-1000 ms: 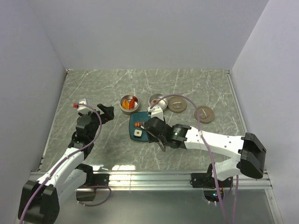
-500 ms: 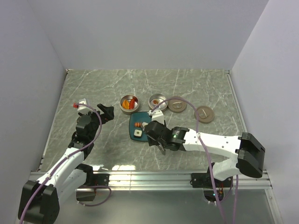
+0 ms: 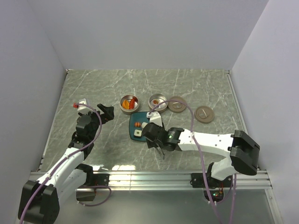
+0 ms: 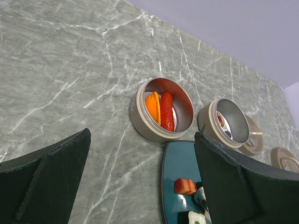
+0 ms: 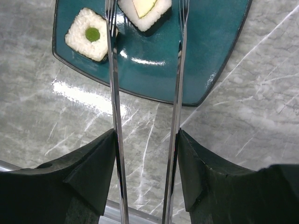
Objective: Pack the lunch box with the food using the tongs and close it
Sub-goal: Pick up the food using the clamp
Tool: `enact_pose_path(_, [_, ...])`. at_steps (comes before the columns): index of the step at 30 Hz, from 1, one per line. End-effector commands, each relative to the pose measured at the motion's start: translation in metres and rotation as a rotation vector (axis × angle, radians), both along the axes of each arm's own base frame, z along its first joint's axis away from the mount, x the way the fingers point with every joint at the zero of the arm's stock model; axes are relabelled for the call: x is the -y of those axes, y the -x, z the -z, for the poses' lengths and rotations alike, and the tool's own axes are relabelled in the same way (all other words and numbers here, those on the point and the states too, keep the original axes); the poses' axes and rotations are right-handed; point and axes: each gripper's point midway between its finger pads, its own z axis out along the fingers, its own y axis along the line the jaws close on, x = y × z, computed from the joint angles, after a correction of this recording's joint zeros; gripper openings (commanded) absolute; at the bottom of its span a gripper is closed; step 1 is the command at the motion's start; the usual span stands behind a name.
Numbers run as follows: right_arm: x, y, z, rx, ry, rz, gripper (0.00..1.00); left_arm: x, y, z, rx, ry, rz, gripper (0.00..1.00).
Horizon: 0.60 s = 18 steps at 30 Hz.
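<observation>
Grasps the tongs [image 5: 113, 93] in the right gripper [image 5: 145, 154], astride a white block [image 5: 142, 9]; next probably needs a squeeze.

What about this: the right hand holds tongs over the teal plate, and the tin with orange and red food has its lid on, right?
Not quite. The right hand does hold the tongs over the teal plate, but that tin has no lid on, as the left wrist view shows.

Silvery tongs [image 5: 113, 93], arms parted, flanked white rice block [image 5: 144, 11] on teal plate [image 5: 210, 60]; orange and red pieces [image 4: 166, 112] lay in open round tin [image 4: 135, 112].
</observation>
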Motion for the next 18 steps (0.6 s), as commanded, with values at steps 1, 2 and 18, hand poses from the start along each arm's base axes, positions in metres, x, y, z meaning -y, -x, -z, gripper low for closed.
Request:
enact_pose_path(1, [-0.001,-0.002,-0.009,0.021,-0.025,0.033,0.59,0.003,-0.003,-0.017,0.054,0.024,0.015,0.99])
enact_pose_path(2, [0.000,-0.003,-0.008,0.023,-0.022,0.036,0.58,0.003,-0.003,-0.017,0.054,0.024,0.015,0.99])
enact_pose_path(18, [0.014,-0.025,-0.047,0.124,0.003,0.094,0.26,0.003,-0.003,-0.017,0.054,0.024,0.015,1.00])
